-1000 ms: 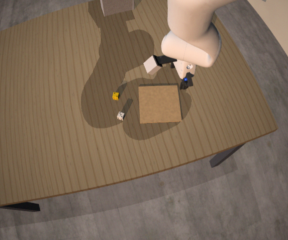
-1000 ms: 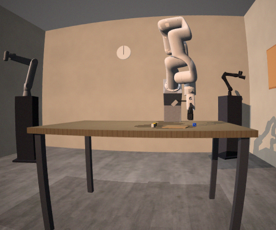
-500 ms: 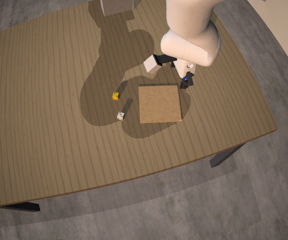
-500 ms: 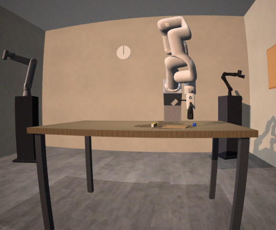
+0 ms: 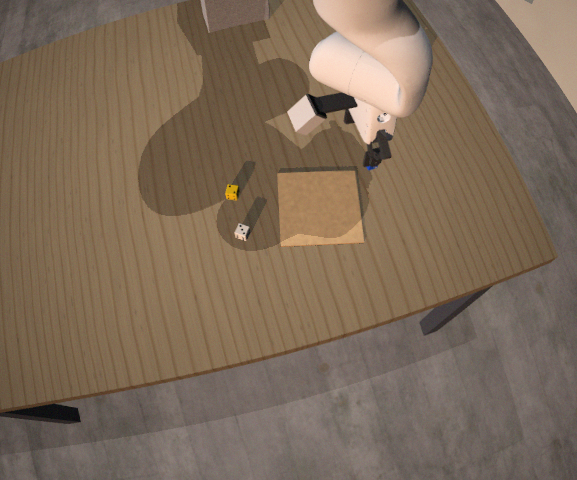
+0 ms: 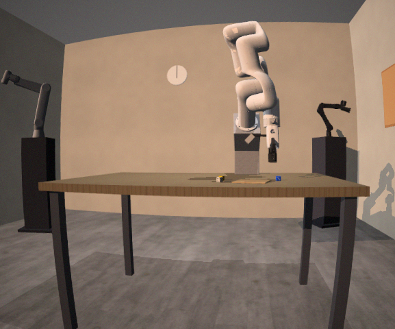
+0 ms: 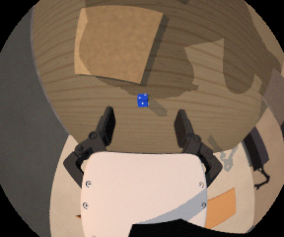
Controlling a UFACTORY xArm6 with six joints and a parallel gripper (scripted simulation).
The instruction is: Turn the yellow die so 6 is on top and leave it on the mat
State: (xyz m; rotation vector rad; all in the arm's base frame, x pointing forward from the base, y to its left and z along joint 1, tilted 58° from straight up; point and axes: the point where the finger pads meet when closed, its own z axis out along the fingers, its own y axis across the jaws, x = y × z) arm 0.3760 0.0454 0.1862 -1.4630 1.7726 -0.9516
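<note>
While arm hangs above table (image 5: 71, 289), gripper (image 7: 144, 130) points down, jaws fully apart, nothing between them. Blue die (image 7: 142, 99) lies on wood below gripper, just off mat (image 5: 319, 206) corner. Yellow die (image 5: 231, 191) rests on bare table, off mat, on side away from gripper; top face unreadable. White die (image 5: 241, 230) sits near yellow die, apart from it.

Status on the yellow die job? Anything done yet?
Nothing done yet. The yellow die sits on the bare table, off the mat, beside the white die. The hand is open and empty, hanging above the table over the blue die, on the mat's far side. Left: grab yellow, turn 6 up, set on mat, release.
</note>
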